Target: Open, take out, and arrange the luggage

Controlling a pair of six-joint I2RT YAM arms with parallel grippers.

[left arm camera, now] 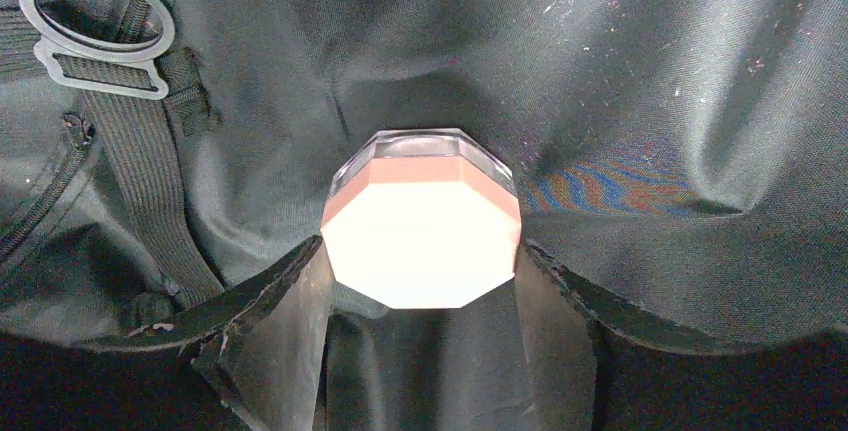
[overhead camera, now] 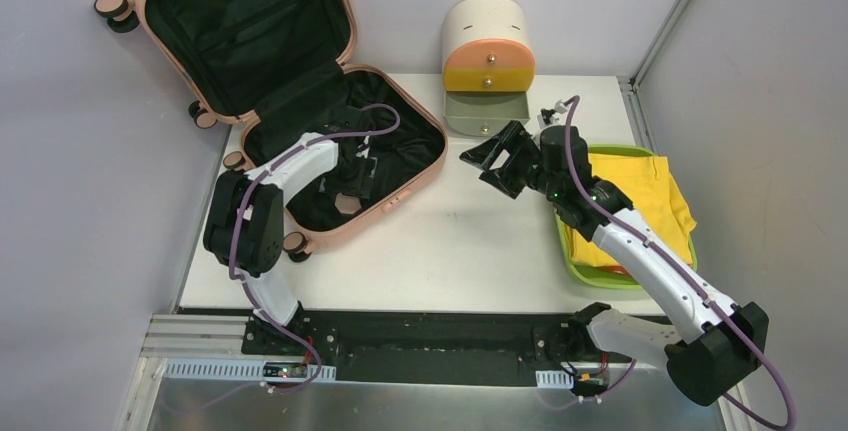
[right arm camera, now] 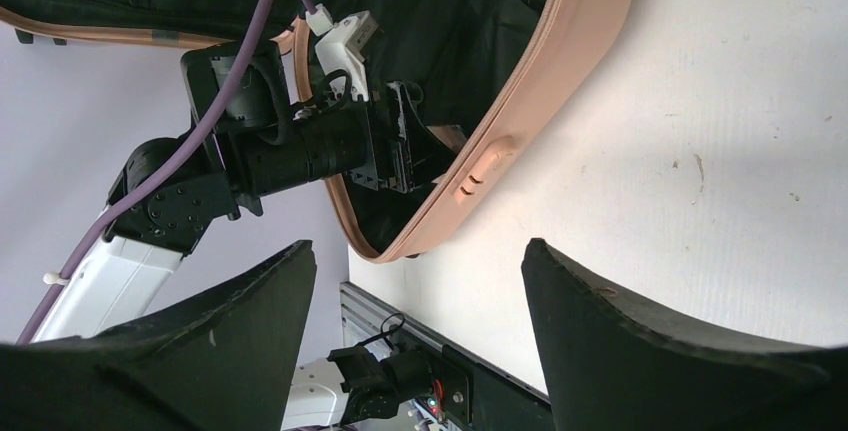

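The luggage [overhead camera: 415, 183] is laid open at the table's [overhead camera: 470, 251] ten o'clock. Inside, an octagonal pink container [left arm camera: 420, 226] is bracketed at six o'clock by the nearer left tool [left arm camera: 420, 263]; whether it is pinched cannot be told. The right tool [overhead camera: 492, 148] is spread.

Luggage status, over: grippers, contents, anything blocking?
Left gripper inside open luggage, astride octagonal pink box, grip unconfirmed. Right gripper open, empty, above table. No obstruction seen.

Left arm [overhead camera: 290, 166] folded, wrist pitched down; left gripper [left arm camera: 421, 243] jaws contact both sides of a jar [left arm camera: 420, 221]. Right arm [overhead camera: 640, 246] extended; right gripper [right arm camera: 418, 251] jaws spread wide.
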